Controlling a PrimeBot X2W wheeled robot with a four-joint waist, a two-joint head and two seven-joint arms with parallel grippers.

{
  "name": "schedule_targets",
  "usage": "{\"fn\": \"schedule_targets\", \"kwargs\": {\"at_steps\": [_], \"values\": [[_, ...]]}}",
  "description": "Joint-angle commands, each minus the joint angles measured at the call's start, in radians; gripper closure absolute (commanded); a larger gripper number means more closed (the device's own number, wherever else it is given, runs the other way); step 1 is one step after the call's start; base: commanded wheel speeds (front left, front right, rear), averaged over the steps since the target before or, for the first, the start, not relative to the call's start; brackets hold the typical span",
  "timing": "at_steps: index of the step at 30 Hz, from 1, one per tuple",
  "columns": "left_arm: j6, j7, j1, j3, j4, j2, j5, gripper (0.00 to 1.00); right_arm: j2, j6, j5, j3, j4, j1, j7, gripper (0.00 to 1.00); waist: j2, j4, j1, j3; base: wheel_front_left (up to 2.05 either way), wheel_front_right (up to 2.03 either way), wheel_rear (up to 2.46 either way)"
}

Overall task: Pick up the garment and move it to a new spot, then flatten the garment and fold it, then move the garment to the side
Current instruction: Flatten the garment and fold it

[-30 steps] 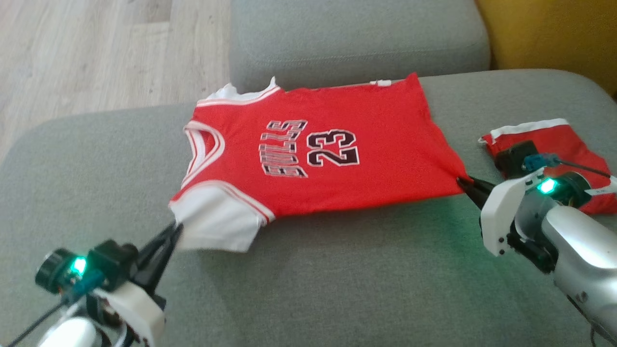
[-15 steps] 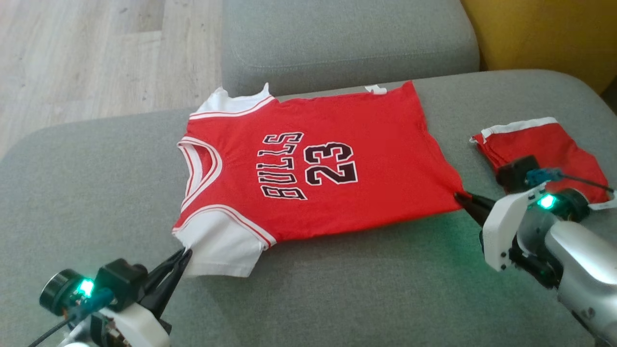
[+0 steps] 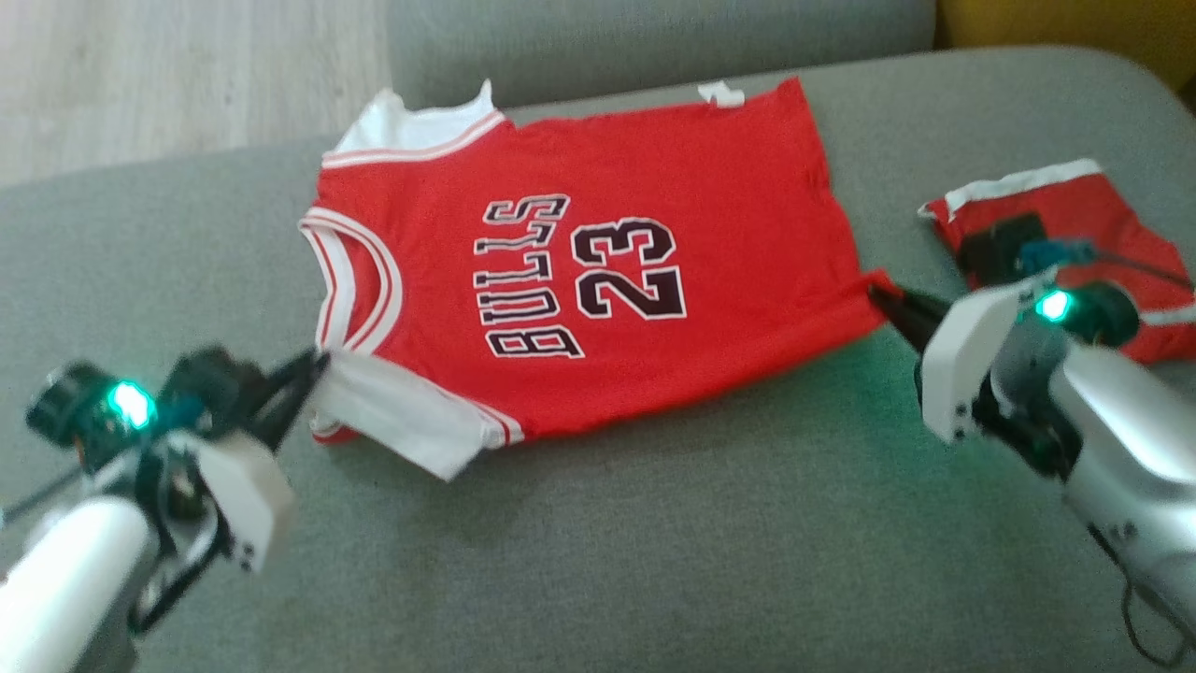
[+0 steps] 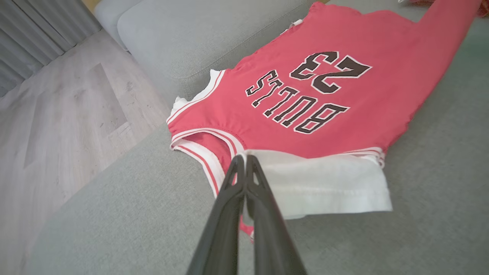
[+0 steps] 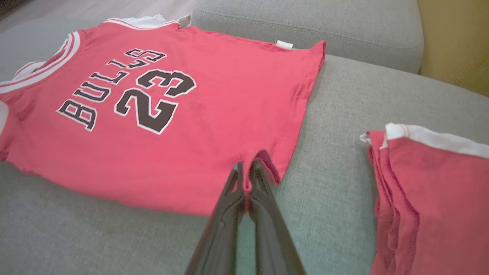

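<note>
1. The jersey [image 3: 598, 271], red and printed BULLS 23, lies spread front-up on the grey sofa cushion [image 3: 654, 561], roughly mid-cushion. Its long axis runs left to right, with the collar at the left and the hem at the right.
2. The left gripper [image 3: 313, 369] has its 2 fingers pressed together on the edge of the near white sleeve [image 3: 402, 421], just beside the collar trim. The sleeve looks slightly lifted there.
3. The right gripper [image 3: 883, 297] is likewise pinched closed, with the jersey's near-right hem corner caught between its tips and the cloth puckered.
4. Each arm therefore holds 1 end of the near long edge, and the rest of the jersey lies beyond the fingers, toward the far side. I judge the flattening about done and the fold next. Both ends would need to travel together across the long axis, toward the far edge.
5. A folded red garment [image 3: 1103, 215] lies to the right, apart from the jersey and close behind the right gripper. A wide swing might catch it.
</note>
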Motion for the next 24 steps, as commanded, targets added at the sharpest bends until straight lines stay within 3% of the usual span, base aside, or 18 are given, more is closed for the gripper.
{"fn": "schedule_targets", "kwargs": {"at_steps": [1,13,24], "values": [[-0.007,0.012,-0.092,0.039,0.000,0.038,0.006,1.00,0.003,-0.001,-0.009,-0.018,-0.007,-0.040,0.005,1.00,-0.0001,-0.007,-0.0002,0.034,0.00,0.00,0.00],[-0.031,0.055,-0.454,-0.103,0.292,0.003,0.052,1.00,0.099,-0.001,-0.052,-0.060,0.144,-0.191,0.021,1.00,-0.0001,-0.012,-0.0002,0.153,0.00,0.00,0.00],[-0.032,-0.036,-0.648,-0.263,0.541,-0.060,0.040,1.00,0.141,-0.001,-0.057,-0.039,0.240,-0.270,-0.021,1.00,-0.0001,-0.014,-0.0002,0.209,0.00,0.00,0.00]]}}
